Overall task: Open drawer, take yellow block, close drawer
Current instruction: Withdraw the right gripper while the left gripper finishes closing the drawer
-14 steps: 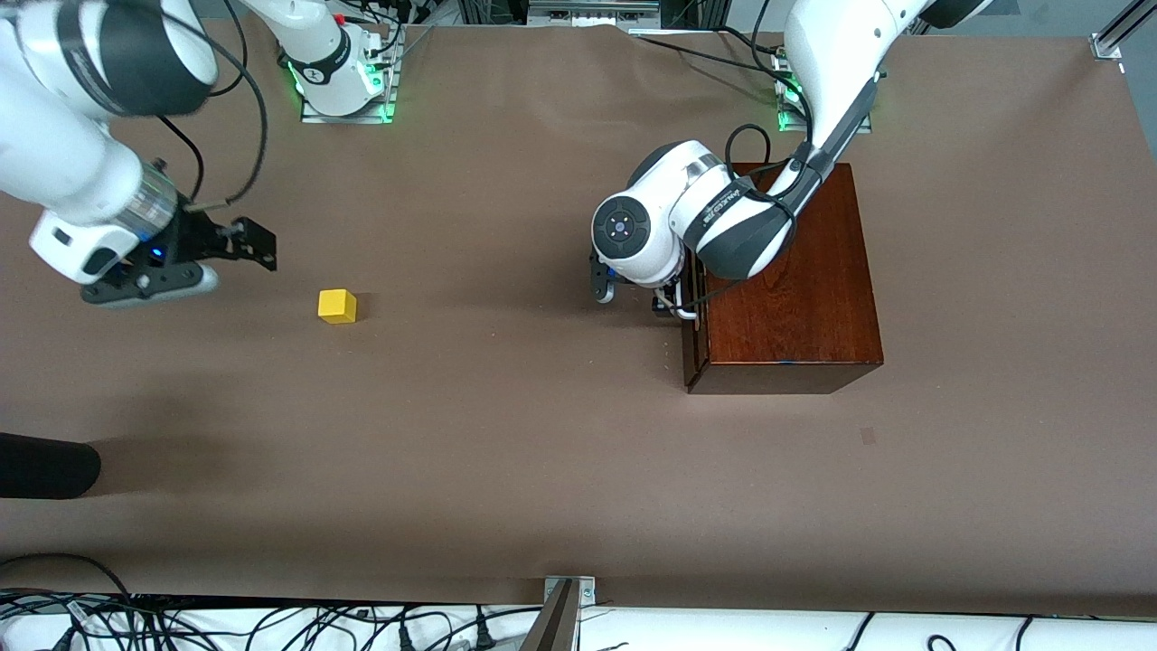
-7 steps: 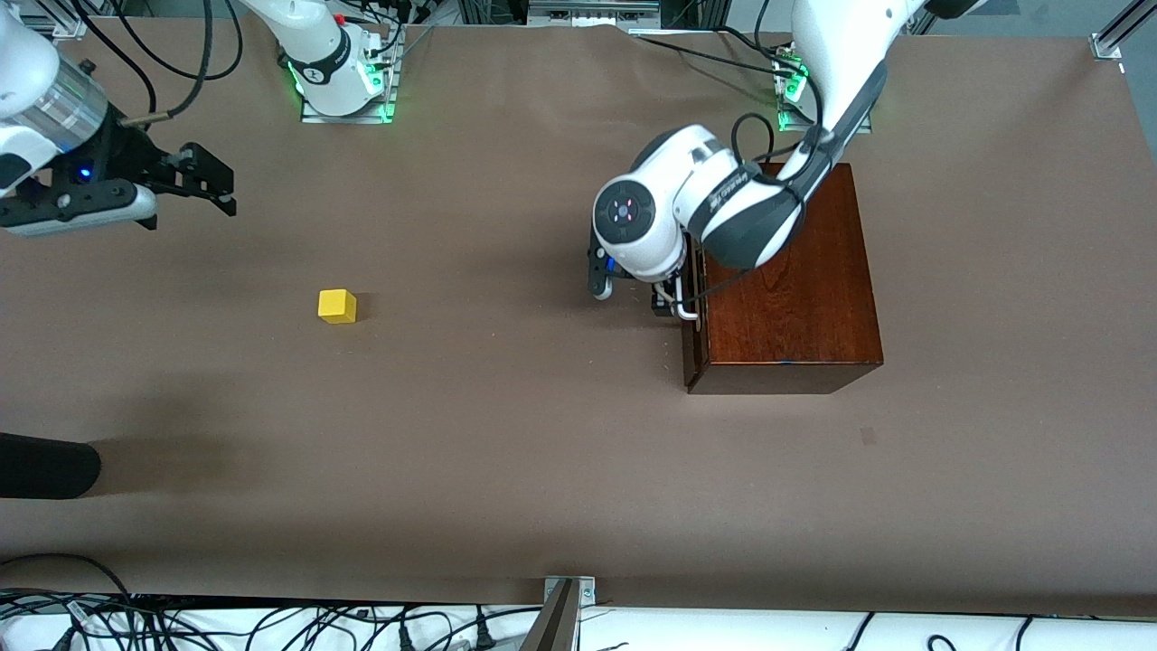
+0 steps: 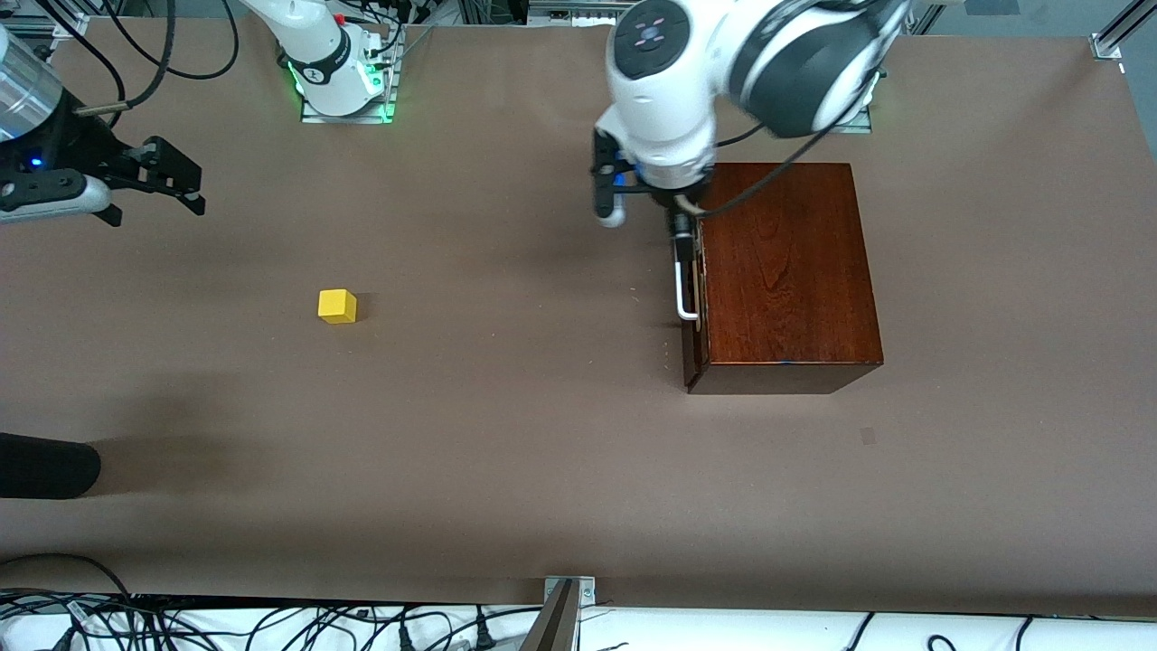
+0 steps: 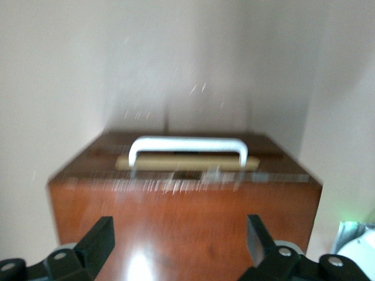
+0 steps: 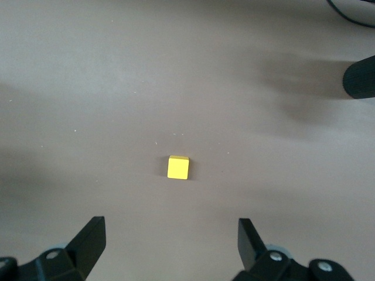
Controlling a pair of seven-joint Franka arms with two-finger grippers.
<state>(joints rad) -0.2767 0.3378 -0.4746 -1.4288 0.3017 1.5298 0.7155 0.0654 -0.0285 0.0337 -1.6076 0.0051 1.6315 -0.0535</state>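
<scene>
Left gripper point(image 3: 676, 210) hangs spread-fingered over the reddish-brown wooden box's drawer point(image 3: 689, 298) (apparently shut); retreat straight, avoiding the white handle point(image 3: 684, 291). Right gripper point(image 3: 154, 176), open, waits; small yellow block point(image 3: 336, 306) sits on bare table.

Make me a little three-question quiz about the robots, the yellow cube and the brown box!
1. True or false: the yellow block lies inside the drawer.
2. The left gripper is:
A. clamped on the white handle
B. open, up off the handle
C. holding the block
3. Fill in: the right gripper has its jaws ____ .

Key: 1 false, it sits on the bare table toward the right arm's end; 2 B; 3 open.
</scene>
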